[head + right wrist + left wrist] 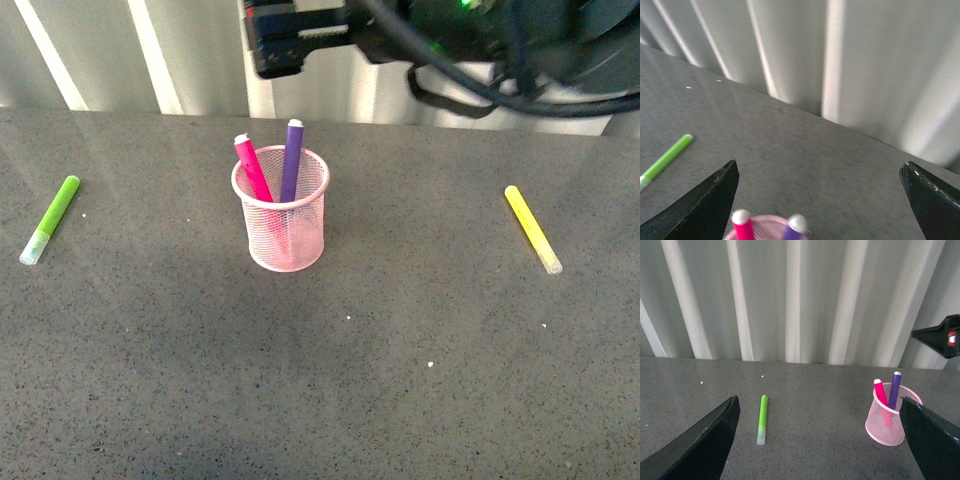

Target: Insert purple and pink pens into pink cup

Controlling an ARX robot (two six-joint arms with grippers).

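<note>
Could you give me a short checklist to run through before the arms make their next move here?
1. Pink pen standing in the pink cup: ok.
2. Purple pen standing in the same cup: ok.
3. Cup upright on the table: ok.
4. Right gripper open and holding nothing, above the cup: ok.
5. Left gripper open and holding nothing: ok.
6. Lime-green marker and yellow marker lying flat on the table, well apart from the cup: ok.
</note>
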